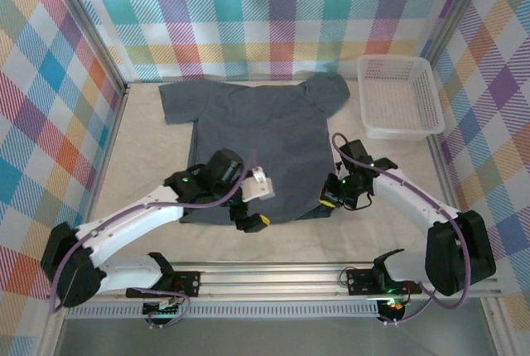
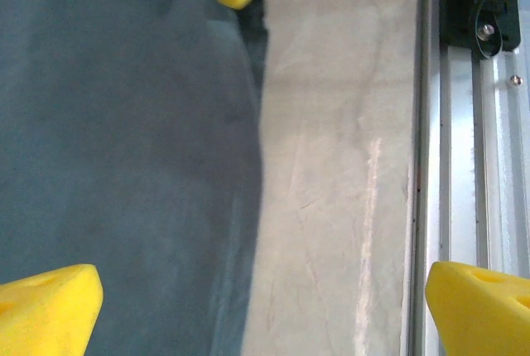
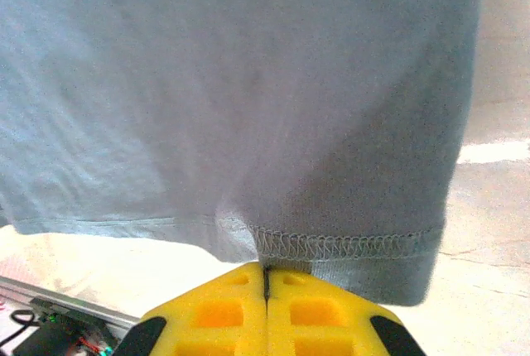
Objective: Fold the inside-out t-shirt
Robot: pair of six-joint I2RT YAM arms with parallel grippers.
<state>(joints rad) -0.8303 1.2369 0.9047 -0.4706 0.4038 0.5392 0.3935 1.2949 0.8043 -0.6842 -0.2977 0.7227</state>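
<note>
The inside-out t-shirt (image 1: 257,120) lies spread flat on the table, dark slate-grey, collar toward the back wall. My left gripper (image 1: 257,204) hovers over the near hem, left of centre. In the left wrist view its yellow fingertips (image 2: 45,310) stand wide apart. One is over the t-shirt (image 2: 124,165) and the other over the rail, so the left gripper (image 2: 261,310) is open and holds nothing. My right gripper (image 1: 331,199) is at the near right corner of the hem. In the right wrist view the right gripper (image 3: 267,277) is shut on the stitched hem of the t-shirt (image 3: 248,108).
A white mesh basket (image 1: 394,60) stands at the back right, beside the shirt's right sleeve. The metal rail (image 1: 281,277) runs along the near edge, close below the hem. Checked walls enclose the table on three sides. Bare tabletop (image 2: 331,190) lies between hem and rail.
</note>
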